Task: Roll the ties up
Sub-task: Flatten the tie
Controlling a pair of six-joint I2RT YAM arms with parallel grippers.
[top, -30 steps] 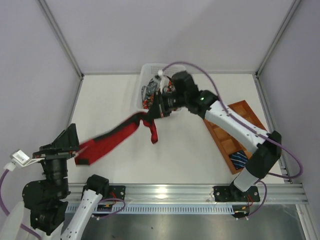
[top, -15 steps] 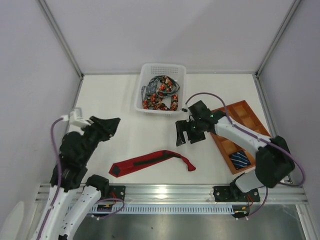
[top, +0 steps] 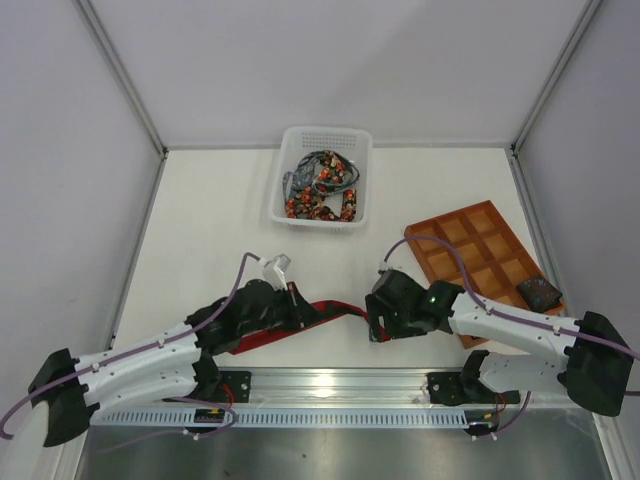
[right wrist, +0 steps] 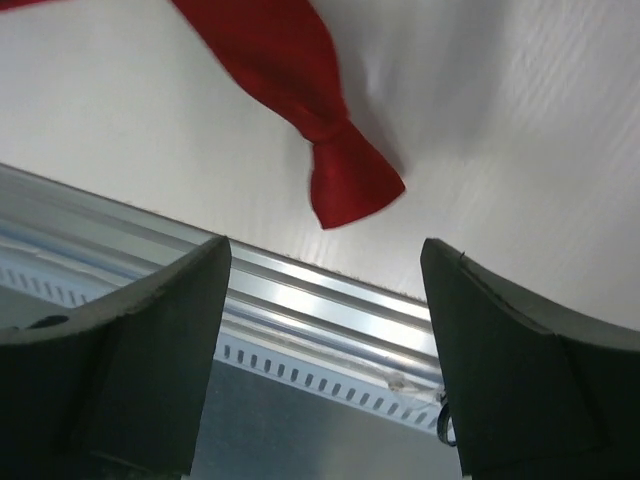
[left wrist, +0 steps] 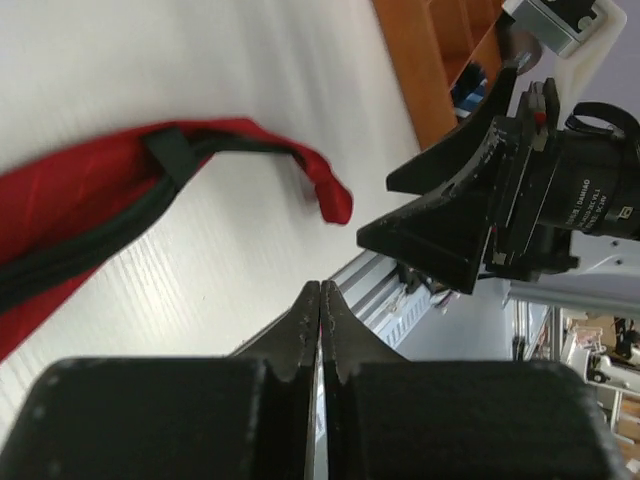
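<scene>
red tie (right wrist: 280, 60) lies flat on the bench (top: 220, 200). left gripper (left wrist: 320, 287) clenched empty, seemingly just above it; right gripper (right wrist: 325, 255) spread wide over its narrow end.

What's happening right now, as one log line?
red tie: unrolled | left pincer: shut, empty | right pincer: open above tie's narrow end

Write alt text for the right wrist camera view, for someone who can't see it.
The right gripper, open, faces the narrow end of the red tie, which lies on the white table near its metal edge rail.
</scene>
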